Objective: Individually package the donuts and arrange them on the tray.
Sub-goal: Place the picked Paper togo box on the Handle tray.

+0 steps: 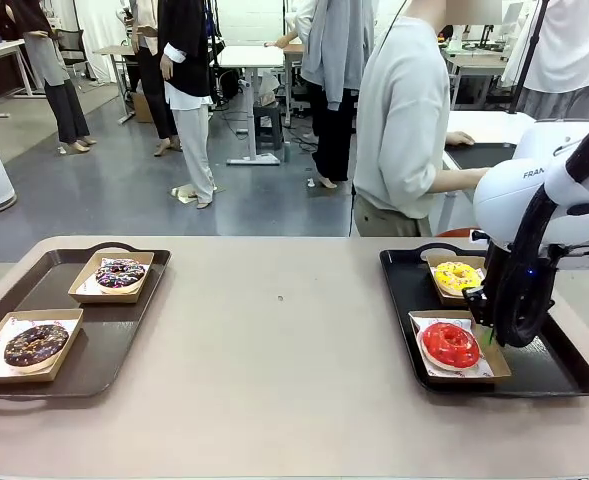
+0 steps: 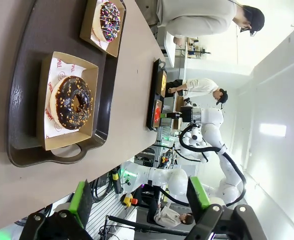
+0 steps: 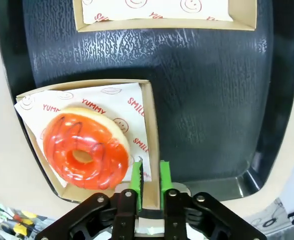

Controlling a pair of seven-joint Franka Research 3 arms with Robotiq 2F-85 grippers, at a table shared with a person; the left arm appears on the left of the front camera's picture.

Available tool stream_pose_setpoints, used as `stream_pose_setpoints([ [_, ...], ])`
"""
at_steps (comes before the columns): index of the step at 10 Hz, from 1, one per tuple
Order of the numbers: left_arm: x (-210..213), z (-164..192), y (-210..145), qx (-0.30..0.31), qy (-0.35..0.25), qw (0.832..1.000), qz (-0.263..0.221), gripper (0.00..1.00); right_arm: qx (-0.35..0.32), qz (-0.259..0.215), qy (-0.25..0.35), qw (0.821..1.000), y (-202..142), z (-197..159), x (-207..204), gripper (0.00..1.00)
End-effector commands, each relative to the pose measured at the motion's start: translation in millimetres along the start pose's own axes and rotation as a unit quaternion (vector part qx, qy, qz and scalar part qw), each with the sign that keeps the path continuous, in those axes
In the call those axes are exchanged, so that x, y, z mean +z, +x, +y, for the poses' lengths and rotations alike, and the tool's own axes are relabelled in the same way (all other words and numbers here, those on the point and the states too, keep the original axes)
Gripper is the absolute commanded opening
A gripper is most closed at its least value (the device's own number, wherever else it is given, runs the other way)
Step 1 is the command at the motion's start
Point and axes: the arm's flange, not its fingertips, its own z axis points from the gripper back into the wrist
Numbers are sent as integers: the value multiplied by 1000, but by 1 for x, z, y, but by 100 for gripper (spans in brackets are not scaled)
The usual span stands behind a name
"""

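The glossy red donut (image 1: 450, 345) (image 3: 84, 150) lies in a paper-lined cardboard box (image 3: 150, 117) at the front of the right black tray (image 1: 549, 365) (image 3: 206, 100). My right gripper (image 1: 487, 322) (image 3: 150, 177) is open around that box's right wall. Behind it the yellow donut (image 1: 458, 276) sits in its own box. On the left tray (image 1: 114, 340) (image 2: 24, 75), the dark chocolate donut (image 1: 36, 345) (image 2: 71, 102) and the sprinkled chocolate donut (image 1: 121, 273) (image 2: 109, 21) each rest in a box. My left gripper (image 2: 139, 200) hangs open, off the table beyond that tray's handle.
A person (image 1: 404, 120) stands at the far side behind the right tray. Bare tabletop (image 1: 284, 330) stretches between the two trays. The far box's paper lining (image 3: 164, 12) shows in the right wrist view's upper part.
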Motion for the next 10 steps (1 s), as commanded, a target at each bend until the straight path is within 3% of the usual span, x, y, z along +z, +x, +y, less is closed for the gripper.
stream_pose_setpoints([
  [1, 2, 0, -1, -2, -2, 1000, -3, 100, -1, -9, 2, 1000, 1, -1, 7, 100],
  [4, 2, 0, -1, -2, -2, 1000, -3, 100, -5, -8, 3, 1000, 1, -2, 8, 96],
  [8, 2, 0, -1, -2, -2, 1000, -3, 100, 9, -21, 9, 1000, -8, -6, 20, 100],
  [10, 2, 0, -1, -2, -2, 1000, -3, 100, 47, -43, 65, 996, -20, -24, 46, 100],
])
